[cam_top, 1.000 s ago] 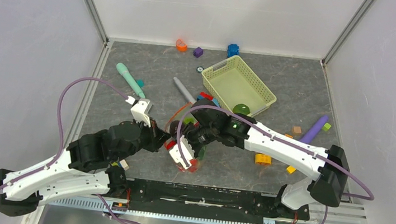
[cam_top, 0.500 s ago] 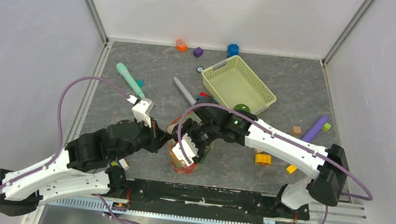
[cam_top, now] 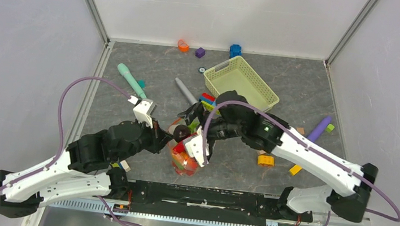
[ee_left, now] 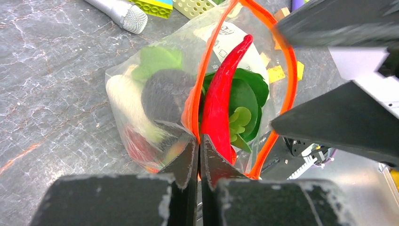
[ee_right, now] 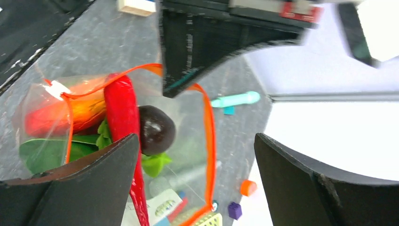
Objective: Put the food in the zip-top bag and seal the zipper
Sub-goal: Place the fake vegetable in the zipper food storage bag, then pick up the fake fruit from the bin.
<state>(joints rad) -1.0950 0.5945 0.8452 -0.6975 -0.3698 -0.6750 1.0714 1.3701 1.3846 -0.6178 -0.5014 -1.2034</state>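
The zip-top bag stands open on the table, its orange-red zipper forming a loop. My left gripper is shut on the near zipper edge. Inside the bag lies the food: a red chili, green leaves, a dark purple piece and a white radish. My right gripper hangs wide open over the bag's mouth, holding nothing. The right wrist view shows the white slider at one end of the zipper. In the top view the bag sits between both arms.
A pale green basket stands behind the bag. A teal tool, a grey tool and a purple tool lie around. Coloured blocks are scattered, among them an orange one and stacked ones.
My right gripper has opened wide and drawn back up out of the bag, leaving the red chili inside. The left gripper has kept its hold on the zipper edge.
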